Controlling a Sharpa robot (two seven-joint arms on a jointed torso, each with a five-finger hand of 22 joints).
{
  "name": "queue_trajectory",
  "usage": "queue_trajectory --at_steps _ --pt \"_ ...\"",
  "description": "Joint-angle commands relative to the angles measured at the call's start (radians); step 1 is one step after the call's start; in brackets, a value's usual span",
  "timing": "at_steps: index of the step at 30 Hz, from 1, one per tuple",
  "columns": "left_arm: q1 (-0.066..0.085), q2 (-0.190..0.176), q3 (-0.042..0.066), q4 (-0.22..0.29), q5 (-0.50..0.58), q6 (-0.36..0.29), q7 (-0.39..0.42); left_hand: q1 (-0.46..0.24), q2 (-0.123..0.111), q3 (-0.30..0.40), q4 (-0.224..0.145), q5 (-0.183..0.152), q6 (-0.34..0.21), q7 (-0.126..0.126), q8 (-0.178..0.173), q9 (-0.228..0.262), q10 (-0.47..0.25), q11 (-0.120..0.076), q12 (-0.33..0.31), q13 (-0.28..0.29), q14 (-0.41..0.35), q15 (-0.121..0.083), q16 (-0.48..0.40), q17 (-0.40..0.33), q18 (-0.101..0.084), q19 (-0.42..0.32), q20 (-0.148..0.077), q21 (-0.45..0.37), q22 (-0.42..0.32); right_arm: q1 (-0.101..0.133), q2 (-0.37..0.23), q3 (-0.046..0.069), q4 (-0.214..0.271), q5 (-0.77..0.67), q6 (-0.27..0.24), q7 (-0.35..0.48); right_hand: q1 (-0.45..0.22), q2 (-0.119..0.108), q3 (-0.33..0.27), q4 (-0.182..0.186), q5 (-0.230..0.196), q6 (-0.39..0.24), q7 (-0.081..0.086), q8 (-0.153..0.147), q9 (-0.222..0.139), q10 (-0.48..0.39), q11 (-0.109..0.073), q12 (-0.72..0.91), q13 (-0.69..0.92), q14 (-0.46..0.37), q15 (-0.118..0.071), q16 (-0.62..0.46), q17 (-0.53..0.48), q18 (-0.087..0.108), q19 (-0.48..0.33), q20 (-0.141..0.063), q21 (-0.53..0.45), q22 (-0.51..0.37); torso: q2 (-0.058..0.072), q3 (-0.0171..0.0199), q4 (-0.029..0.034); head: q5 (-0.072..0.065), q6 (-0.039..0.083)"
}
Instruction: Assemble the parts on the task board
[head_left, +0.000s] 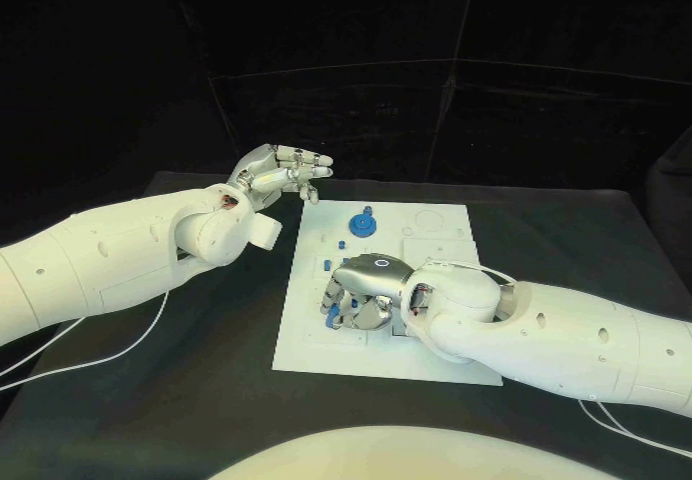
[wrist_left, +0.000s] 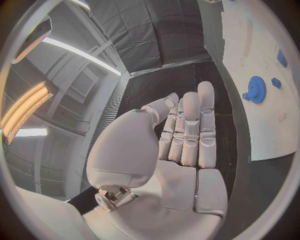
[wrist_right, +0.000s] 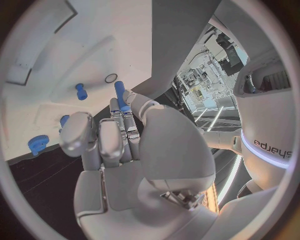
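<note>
Black table (head_left: 216, 400) holds a white board (head_left: 317, 345) with small blue pieces. Right hand (head_left: 372, 290) reaches down over the board's near left side, fingers pinching a blue peg (wrist_right: 120, 95), seen in the right wrist view. Left hand (head_left: 281, 172) hovers off the board's far left corner, fingers loosely apart, holding nothing. A blue gear (head_left: 364, 222) stands farther back. Pieces look light, stiff, smooth; best pinched by their sides.

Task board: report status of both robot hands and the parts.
Left robot hand open, raised off the board. Right robot hand over task board, pinching a blue peg. Blue gear unobstructed.
</note>
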Motion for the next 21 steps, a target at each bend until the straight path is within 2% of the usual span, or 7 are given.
queue_trajectory --at_steps 1,12,21 --pt "0.002 0.001 0.001 0.002 0.004 0.012 0.005 0.001 -0.002 -0.002 -0.003 0.006 -0.003 0.003 0.007 -0.001 -0.005 0.000 0.004 -0.001 -0.007 0.003 -0.002 -0.002 0.014 -0.007 -0.001 -0.004 -0.001 0.001 0.002 0.000 -0.002 -0.045 0.038 -0.011 -0.004 -0.002 0.004 0.000 0.006 0.003 0.005 -0.004 0.000 0.005 -0.001 -0.001 0.001 0.012 -0.001 0.001 -0.001 0.000 -0.002 -0.001 0.002 -0.001 0.000 0.0005 0.0002 0.001 -0.002" --pt "0.002 0.001 0.001 -0.001 0.004 0.012 0.004 0.001 -0.002 -0.002 -0.003 0.006 -0.003 0.003 0.007 -0.001 -0.005 0.000 0.004 -0.001 -0.007 0.003 -0.002 -0.002 0.014 -0.007 -0.001 -0.004 -0.001 0.001 -0.002 0.000 -0.005 -0.083 0.027 -0.039 -0.006 -0.002 0.006 -0.001 0.009 0.005 0.005 -0.003 0.000 0.008 -0.002 -0.001 0.001 0.012 -0.001 0.001 -0.001 0.000 -0.002 -0.001 0.001 -0.002 0.001 0.0012 -0.0005 0.004 -0.005" --pt "0.002 0.002 0.001 -0.003 0.004 0.012 0.003 0.001 -0.002 -0.002 -0.003 0.006 -0.003 0.003 0.007 -0.001 -0.005 0.000 0.004 -0.001 -0.007 0.003 -0.002 -0.002 0.014 -0.007 -0.001 -0.004 -0.001 0.001 -0.003 0.000 -0.009 -0.085 0.057 -0.038 -0.010 -0.003 0.007 -0.001 0.010 0.007 0.004 -0.003 0.001 0.010 -0.002 -0.001 0.002 0.011 -0.001 0.001 -0.002 0.001 -0.002 0.000 0.001 -0.002 0.000 0.0007 -0.0007 0.003 -0.007"
